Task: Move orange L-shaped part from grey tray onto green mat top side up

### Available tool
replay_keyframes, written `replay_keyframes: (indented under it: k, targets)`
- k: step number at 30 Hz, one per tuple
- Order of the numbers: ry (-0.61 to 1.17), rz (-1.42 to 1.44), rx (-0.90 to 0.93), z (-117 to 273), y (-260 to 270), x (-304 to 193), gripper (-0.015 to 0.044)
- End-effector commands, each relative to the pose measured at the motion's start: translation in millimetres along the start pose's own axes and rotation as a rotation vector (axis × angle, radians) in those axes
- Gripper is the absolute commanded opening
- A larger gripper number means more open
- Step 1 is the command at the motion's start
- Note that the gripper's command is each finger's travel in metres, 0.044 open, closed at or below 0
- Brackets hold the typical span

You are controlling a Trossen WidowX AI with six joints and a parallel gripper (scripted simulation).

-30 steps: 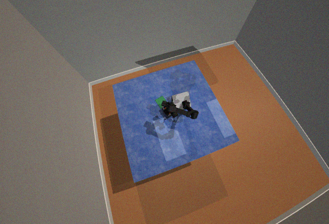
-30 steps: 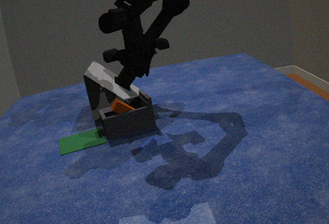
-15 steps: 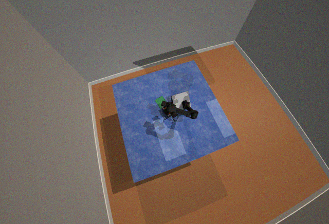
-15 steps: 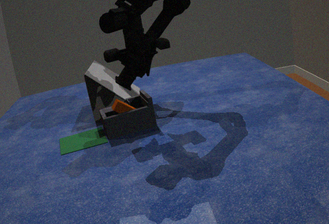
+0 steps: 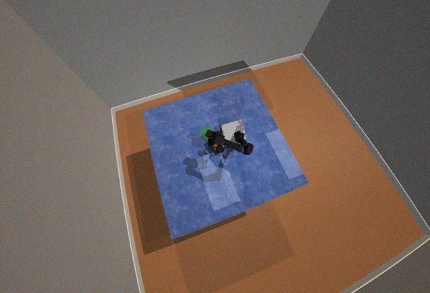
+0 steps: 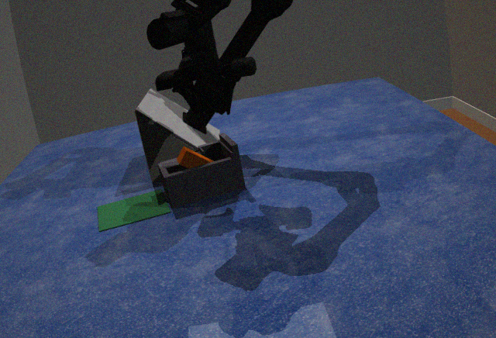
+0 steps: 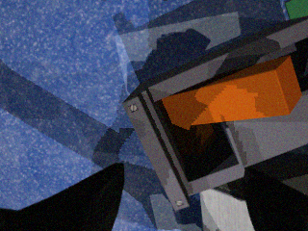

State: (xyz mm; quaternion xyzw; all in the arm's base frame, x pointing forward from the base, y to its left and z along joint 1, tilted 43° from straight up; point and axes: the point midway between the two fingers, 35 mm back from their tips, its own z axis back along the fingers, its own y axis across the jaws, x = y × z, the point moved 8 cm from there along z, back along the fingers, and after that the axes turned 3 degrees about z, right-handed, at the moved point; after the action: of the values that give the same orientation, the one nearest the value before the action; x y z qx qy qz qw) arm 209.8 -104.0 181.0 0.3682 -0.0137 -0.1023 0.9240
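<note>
The orange part (image 5: pixel 216 145) (image 6: pixel 192 158) (image 7: pixel 241 101) sits tilted in the grey tray (image 6: pixel 204 186) (image 7: pixel 160 154). Its end nearer the green mat (image 5: pixel 205 132) (image 6: pixel 115 214) (image 7: pixel 297 9) stands up above the tray's rim, and its other end is down in the dark pocket, mostly hidden. My gripper (image 6: pixel 216 122) (image 7: pixel 183 175) is open, with nothing between its fingers. It is above the tray, toward the part's lowered end and off to its side. The mat lies flat beside the tray with nothing on it.
A tall pale block (image 5: pixel 232 128) (image 6: pixel 168 114) with a sloping top stands close behind the tray, right by my fingers. The tray's end wall with screw heads (image 7: pixel 134 108) rises beside the pocket. Arm shadows fall across the blue table top (image 6: pixel 400 246).
</note>
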Motion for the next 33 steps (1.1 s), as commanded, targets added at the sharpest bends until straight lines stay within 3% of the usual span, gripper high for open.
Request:
replay_keyframes:
  k: [1, 7, 23, 33]
  targets:
    - [0.005, -0.543, -0.009, 1.3, -23.8, 15.0, 0.0280]
    - [0.005, -1.111, -0.012, 1.5, -49.2, 27.2, 0.0280]
    - [0.005, -1.129, -0.013, 0.5, -50.1, 27.6, 0.0280]
    - [0.005, -1.128, -0.011, -29.3, -50.1, 27.2, 0.0280]
